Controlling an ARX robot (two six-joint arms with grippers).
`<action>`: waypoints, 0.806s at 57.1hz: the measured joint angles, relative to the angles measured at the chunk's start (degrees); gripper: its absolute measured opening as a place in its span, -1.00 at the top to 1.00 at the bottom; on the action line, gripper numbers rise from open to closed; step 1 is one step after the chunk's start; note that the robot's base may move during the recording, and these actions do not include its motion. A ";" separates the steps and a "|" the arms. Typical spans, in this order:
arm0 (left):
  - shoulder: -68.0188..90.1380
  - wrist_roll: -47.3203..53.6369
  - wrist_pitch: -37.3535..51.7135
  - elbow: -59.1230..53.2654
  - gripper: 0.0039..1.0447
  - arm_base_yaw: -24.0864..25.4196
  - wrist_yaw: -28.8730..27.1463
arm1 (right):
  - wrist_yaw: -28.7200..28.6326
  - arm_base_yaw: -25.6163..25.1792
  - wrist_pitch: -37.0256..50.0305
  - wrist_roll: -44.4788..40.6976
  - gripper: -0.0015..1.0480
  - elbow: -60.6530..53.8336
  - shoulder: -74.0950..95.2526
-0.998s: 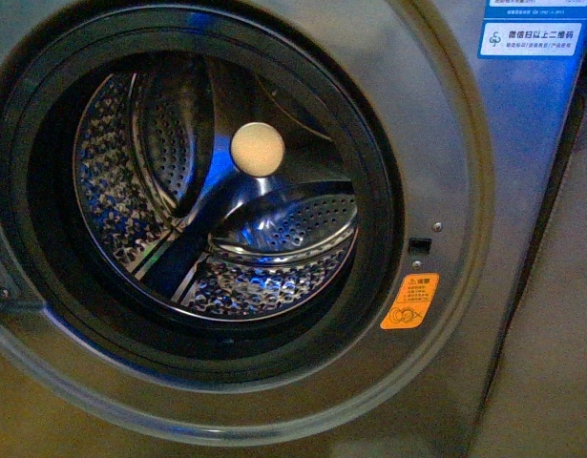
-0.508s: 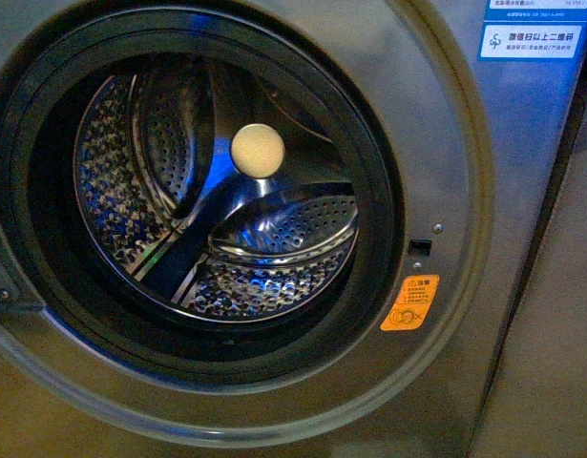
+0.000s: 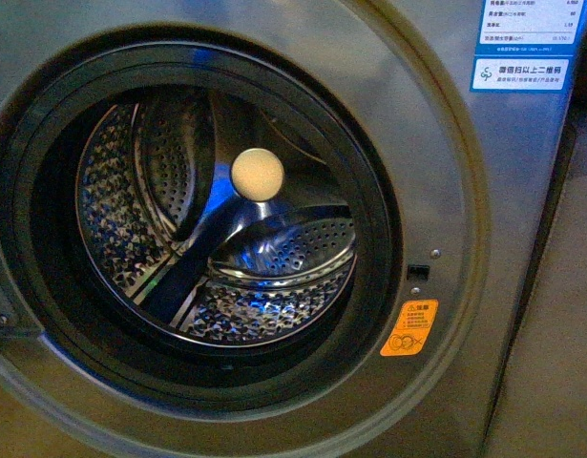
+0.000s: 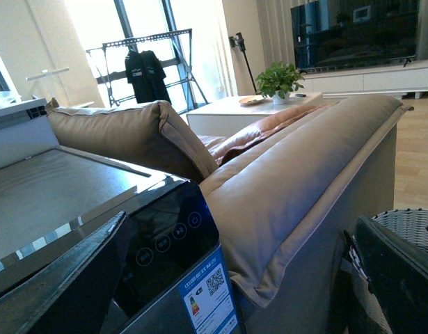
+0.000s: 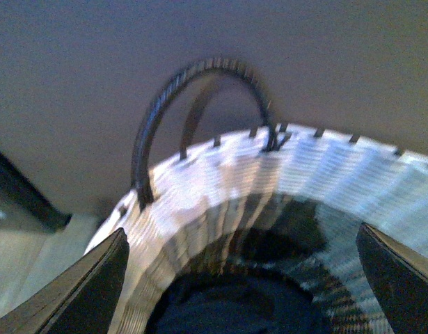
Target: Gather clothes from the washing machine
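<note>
The grey washing machine (image 3: 446, 143) fills the front view, its door open. The perforated steel drum (image 3: 255, 296) holds no garment that I can see. In the right wrist view, the dark navy clothes (image 5: 227, 313) lie at the bottom of the woven grey-and-white basket (image 5: 325, 174). My right gripper (image 5: 245, 282) is open and empty, just above the basket's mouth. My left gripper (image 4: 245, 292) is open and empty, up beside the machine's dark control panel (image 4: 165, 236). Neither arm shows in the front view.
An orange sticker (image 3: 410, 327) and white labels (image 3: 522, 38) are on the machine's front. A tan sofa (image 4: 290, 174) stands close against the machine's side. The basket's rim (image 4: 408, 226) shows beyond it. The basket has a dark hoop handle (image 5: 193, 90).
The front view has shifted: the drum opening, sticker and labels sit lower in the frame than a second ago. The drum's inside looks the same.
</note>
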 joint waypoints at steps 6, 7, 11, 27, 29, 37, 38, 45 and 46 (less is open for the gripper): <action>0.00 0.00 0.00 0.00 -0.88 0.00 0.00 | -0.11 2.27 15.63 15.98 -0.86 -3.43 -7.76; 0.00 0.00 0.00 0.00 -0.88 0.00 0.00 | 0.24 2.99 18.84 19.12 -0.86 -3.96 -9.11; 0.00 0.00 0.00 0.00 -0.88 0.00 0.00 | 2.08 5.53 27.71 28.83 -0.86 -4.87 -12.48; -0.02 0.00 0.00 0.00 -0.88 0.00 0.00 | 20.48 21.29 50.16 59.04 -0.85 -7.63 -20.48; -0.02 0.00 0.00 0.00 -0.88 0.00 0.00 | 24.04 24.74 50.51 61.61 -0.85 -7.85 -21.77; -0.02 0.00 0.00 0.00 -0.88 0.00 0.00 | 35.63 40.70 51.65 64.83 -0.85 -12.83 -29.75; -0.02 0.00 0.00 0.00 -0.88 0.00 0.00 | 36.41 42.29 51.84 64.89 -0.85 -13.81 -30.86; -0.02 0.00 0.00 0.00 -0.88 0.00 0.00 | 42.47 55.34 56.92 64.30 -0.85 -26.75 -42.80; -0.02 0.00 0.00 0.00 -0.88 0.00 0.00 | 43.43 56.61 57.70 64.11 -0.85 -28.55 -44.28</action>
